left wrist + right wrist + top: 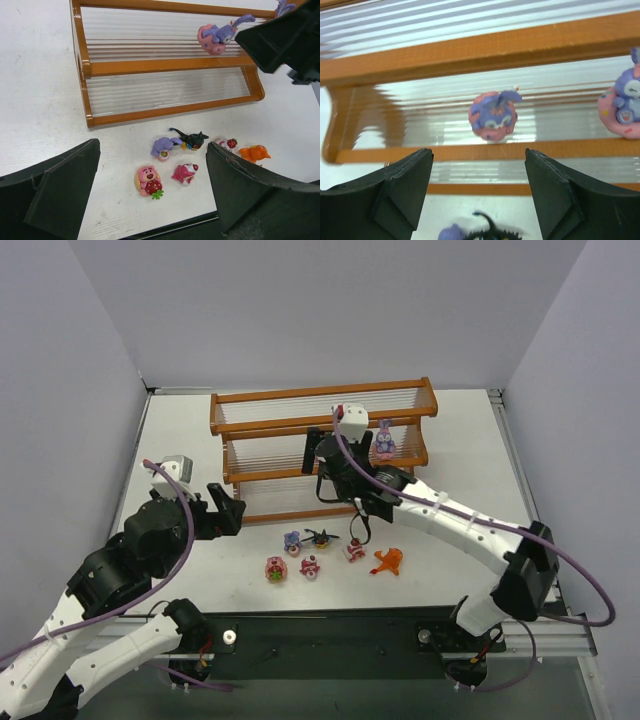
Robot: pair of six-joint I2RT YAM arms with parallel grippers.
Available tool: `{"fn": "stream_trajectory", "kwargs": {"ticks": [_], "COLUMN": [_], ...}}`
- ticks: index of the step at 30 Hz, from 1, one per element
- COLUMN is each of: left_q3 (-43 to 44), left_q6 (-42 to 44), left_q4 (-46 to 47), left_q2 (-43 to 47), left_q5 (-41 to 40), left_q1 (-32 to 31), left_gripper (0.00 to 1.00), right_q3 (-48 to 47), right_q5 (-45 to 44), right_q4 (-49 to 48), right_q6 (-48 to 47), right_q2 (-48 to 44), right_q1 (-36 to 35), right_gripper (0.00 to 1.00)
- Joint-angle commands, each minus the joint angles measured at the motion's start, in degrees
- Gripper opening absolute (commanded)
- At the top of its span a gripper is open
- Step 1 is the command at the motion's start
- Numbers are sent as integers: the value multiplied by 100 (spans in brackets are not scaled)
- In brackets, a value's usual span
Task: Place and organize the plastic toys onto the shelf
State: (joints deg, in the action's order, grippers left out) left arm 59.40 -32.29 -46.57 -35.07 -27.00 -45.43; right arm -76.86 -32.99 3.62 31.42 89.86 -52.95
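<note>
Right claw (477, 155): we are seeing it released, empty | purple toy (493, 116) is lying on the shelf's (470, 50) middle tier, just beyond and between its fingers | left claw (152, 145): released, hovering above the worktop (35, 75)

glossy toys (148, 180), matt white table (40, 100)

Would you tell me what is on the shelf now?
A lying purple toy and an upright purple toy, both on the middle tier. The right arm hides part from above.
</note>
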Motion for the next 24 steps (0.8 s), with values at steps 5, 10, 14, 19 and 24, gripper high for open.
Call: {"fn": "stream_trajectory", "kwargs": {"ticks": [5, 10, 14, 19, 24], "left_q3": [-567, -1465, -1791, -1879, -2248], "left_q6": [-1023, -1473, -1166, -1007, -1147], "left_q4": [111, 1191, 2072, 2186, 2651], "left_q2": [-526, -589, -973, -1678, -2065], "left_q5": [819, 1127, 978, 460, 55], "left_q1": [-18, -246, -790, -1240, -1354], "left_gripper": [97, 97, 97, 97, 84], "right_q3": [847, 1463, 1841, 1947, 1920], "right_q5": [276, 320, 434, 417, 486], "right_q4": [1614, 2468, 2679, 2802, 2855], "right_q6": [873, 1674, 1964, 1947, 1868], "right_q2": [-1585, -2279, -2693, -2895, -2922], "right_q1": [-392, -357, -207, -58, 48], "right_gripper": [74, 72, 72, 72, 71]}}
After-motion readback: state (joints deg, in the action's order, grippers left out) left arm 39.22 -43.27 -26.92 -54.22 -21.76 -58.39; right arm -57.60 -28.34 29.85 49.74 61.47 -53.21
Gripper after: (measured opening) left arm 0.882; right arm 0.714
